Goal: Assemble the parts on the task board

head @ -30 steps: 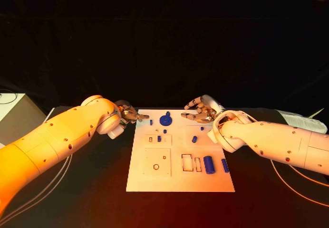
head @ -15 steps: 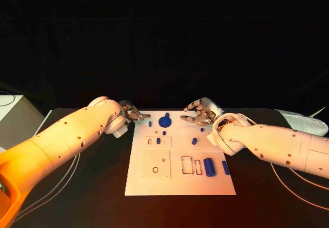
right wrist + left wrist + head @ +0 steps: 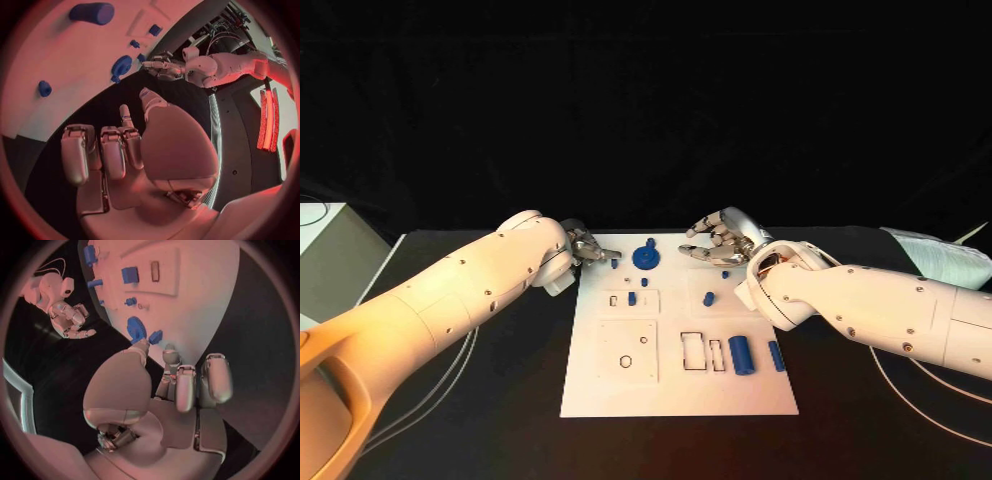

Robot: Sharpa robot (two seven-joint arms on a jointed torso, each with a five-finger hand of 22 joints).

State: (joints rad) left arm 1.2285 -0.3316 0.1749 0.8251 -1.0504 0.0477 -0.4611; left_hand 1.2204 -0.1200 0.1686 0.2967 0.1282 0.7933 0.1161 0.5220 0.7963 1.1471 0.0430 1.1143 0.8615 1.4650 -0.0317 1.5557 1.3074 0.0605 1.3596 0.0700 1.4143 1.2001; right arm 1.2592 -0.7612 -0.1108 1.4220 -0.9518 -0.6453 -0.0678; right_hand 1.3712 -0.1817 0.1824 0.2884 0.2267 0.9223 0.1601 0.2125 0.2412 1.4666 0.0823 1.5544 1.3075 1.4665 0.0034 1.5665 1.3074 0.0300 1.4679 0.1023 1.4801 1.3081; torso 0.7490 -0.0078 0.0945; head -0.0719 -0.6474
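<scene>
Left wrist view: blue part just beyond fingers.

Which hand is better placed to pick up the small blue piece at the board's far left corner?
Left. The left hand sits right beside the small blue piece; the right hand hovers near the opposite corner.

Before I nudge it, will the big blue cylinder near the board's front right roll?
Probably. The big blue cylinder lies on its side on the flat task board, so a sideways push would likely roll it. It looks rigid and smooth, perhaps slippery in a hand.
</scene>
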